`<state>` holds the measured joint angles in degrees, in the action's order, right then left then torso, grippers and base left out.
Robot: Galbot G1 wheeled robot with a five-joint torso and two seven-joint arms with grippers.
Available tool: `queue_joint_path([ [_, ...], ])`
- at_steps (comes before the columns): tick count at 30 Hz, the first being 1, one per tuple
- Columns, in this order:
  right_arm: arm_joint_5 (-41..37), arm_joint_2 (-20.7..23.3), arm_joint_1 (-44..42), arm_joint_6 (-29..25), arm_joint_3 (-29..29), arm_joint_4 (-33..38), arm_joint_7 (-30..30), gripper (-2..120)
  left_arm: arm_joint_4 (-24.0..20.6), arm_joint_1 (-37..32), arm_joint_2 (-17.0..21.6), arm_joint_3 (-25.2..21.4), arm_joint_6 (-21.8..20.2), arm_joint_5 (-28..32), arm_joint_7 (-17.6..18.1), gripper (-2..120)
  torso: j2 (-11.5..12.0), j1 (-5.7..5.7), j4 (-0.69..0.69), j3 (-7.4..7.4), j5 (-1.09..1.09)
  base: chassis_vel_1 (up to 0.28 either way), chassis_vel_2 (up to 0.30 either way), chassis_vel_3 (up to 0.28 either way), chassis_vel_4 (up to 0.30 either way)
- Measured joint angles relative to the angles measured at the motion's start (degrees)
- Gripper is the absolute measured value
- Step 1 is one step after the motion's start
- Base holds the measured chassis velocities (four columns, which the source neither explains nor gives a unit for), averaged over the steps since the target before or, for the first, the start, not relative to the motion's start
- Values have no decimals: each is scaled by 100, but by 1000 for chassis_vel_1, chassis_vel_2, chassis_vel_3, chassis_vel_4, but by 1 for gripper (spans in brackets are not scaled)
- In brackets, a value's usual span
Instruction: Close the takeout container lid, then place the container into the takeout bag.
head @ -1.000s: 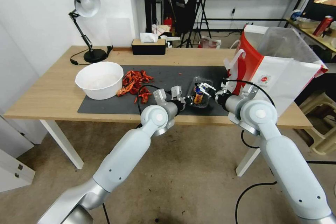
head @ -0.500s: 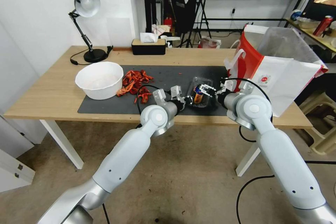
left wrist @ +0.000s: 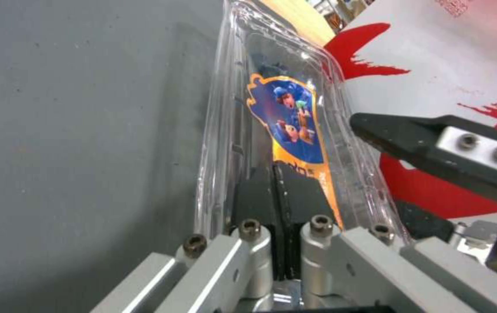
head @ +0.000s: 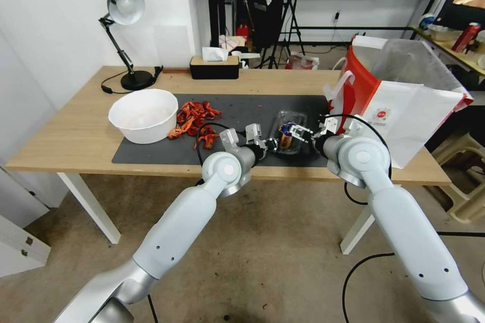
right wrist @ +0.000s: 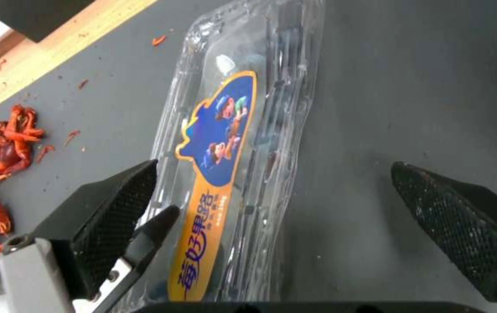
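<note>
While the takeout container [head: 287,136] lies on the dark mat [head: 151,151] near the table's front edge, just beside the takeout bag [head: 404,111], its lid [right wrist: 225,130] is seen folded down over the base, the blue-and-orange label uppermost. The left gripper [left wrist: 277,191] is pinched shut on the container's near rim, while the right gripper [right wrist: 295,204] is held wide open astride the box, gripping nothing. The closing step is judged to be in hand or just done; a firm press to snap the rim, then a secure grasp for lifting into the bag, would be called for. Whether the lid is latched cannot be told through the clear plastic, and no berries are seen inside. The bag's interior is hidden from view. Red scraps [head: 197,113] and a white bowl [head: 144,113] are left side by side.
</note>
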<state>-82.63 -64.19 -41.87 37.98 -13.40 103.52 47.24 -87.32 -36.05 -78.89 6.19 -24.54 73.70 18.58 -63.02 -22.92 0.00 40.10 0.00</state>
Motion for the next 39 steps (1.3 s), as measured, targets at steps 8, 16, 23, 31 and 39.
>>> queue_joint_path([
  [8,-177,-97,154,117,64,-231,123,100,13,9,-4,2,19,-2,1,0,0,0,0,0,0,0,0,0,0],
  [16,-194,-161,229,168,134,-345,94,100,10,-3,2,1,34,-4,0,0,0,0,-1,0,-1,0,0,0,0],
  [23,-224,-205,312,206,214,-415,121,100,7,-8,-4,3,45,-6,0,0,0,1,0,0,-1,0,0,0,0],
  [31,-284,-274,370,230,245,-520,112,91,-9,-24,18,0,52,-6,1,0,-1,1,-3,-1,-2,0,0,0,0],
  [39,-288,-300,397,211,254,-569,112,69,-28,-26,26,-3,54,-2,3,0,-1,1,-2,-1,0,0,0,0,0],
])
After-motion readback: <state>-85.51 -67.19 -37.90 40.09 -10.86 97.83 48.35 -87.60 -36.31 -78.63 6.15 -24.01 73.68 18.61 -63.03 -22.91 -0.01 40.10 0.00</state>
